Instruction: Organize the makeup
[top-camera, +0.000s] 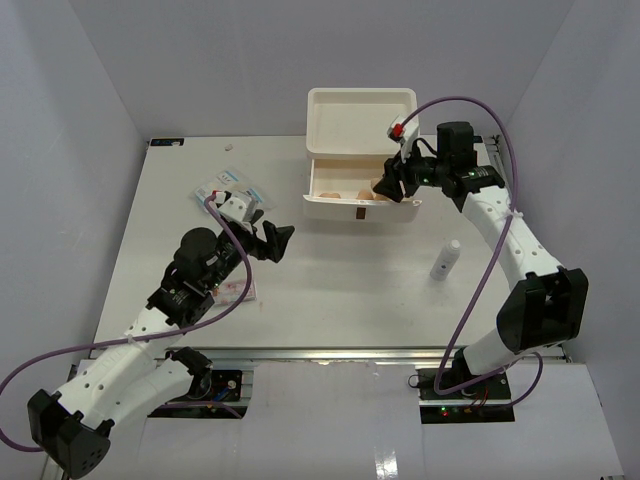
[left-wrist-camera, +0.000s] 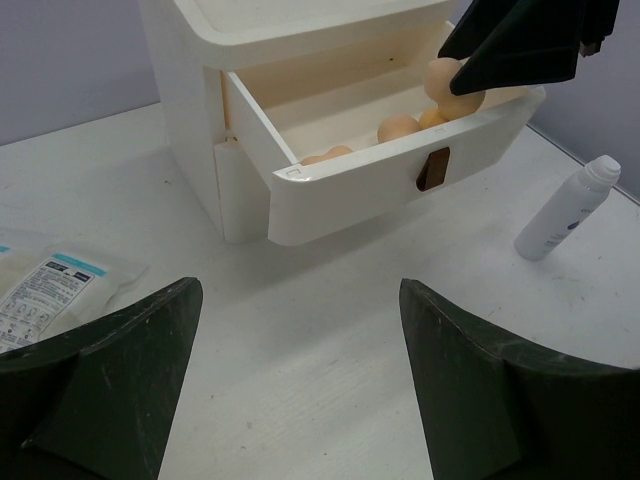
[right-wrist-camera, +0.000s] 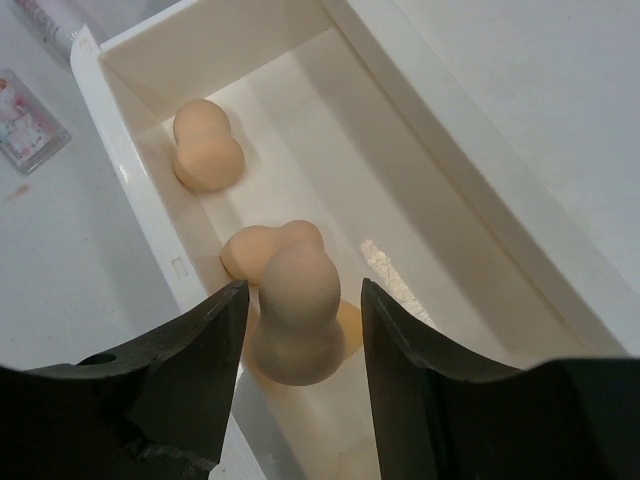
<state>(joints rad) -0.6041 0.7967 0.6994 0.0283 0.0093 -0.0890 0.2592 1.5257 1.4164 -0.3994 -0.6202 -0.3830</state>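
A tan egg-shaped sponge (right-wrist-camera: 297, 318) hangs between the fingers of my right gripper (right-wrist-camera: 300, 290) over the open drawer (right-wrist-camera: 420, 170). The jaws stand apart, with a gap beside the sponge, so the gripper is open. Two more sponges (right-wrist-camera: 207, 148) (right-wrist-camera: 245, 252) lie on the drawer floor, and a further one shows under the hanging sponge. From above, the right gripper (top-camera: 388, 185) sits at the drawer's right end. My left gripper (top-camera: 272, 240) is open and empty, high over the table (left-wrist-camera: 300, 290), facing the drawer (left-wrist-camera: 380, 185). A slim white tube (top-camera: 446, 259) stands to the drawer's right.
The white drawer box (top-camera: 360, 105) stands at the back, its lower drawer pulled out toward me. Clear packets (top-camera: 225, 190) lie left of it, behind the left gripper. A pink-printed packet (top-camera: 237, 290) lies under the left arm.
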